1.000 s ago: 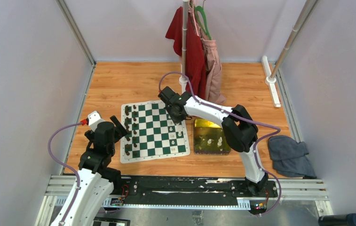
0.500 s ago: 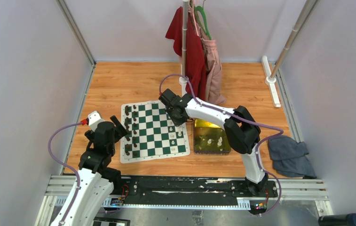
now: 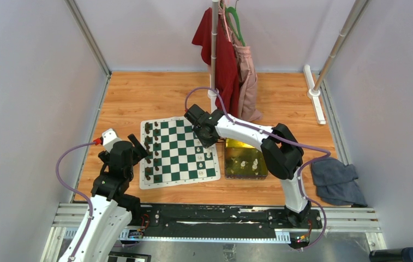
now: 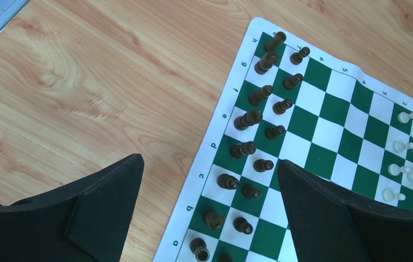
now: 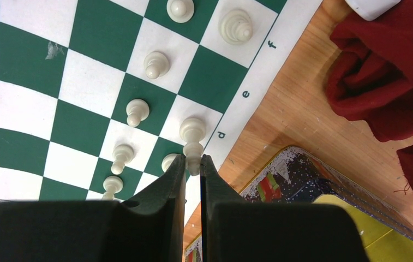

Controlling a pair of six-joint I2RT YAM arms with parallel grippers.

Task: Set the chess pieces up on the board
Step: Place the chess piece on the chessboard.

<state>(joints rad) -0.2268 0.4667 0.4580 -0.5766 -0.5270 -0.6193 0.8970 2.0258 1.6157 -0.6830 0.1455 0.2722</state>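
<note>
Right end effector [image 5: 193, 161]: narrow, pinching cream chess piece [image 5: 192, 131] by its head, base seemingly on board [image 5: 27, 109] edge square directly ahead. Hazard: pawn [image 5: 167, 161] just beside one finger may topple on withdrawal. Left end effector [image 4: 208, 162]: wide, empty.

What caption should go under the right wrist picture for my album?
Right gripper pinches a white chess piece at the edge of the board.

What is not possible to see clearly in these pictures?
Right wrist view: the right gripper hides part of the head of the white piece it holds.
Left wrist view: the picture edge and the left gripper cut off part of the board.
Top view: the pieces in the tray are too small to identify.
</note>
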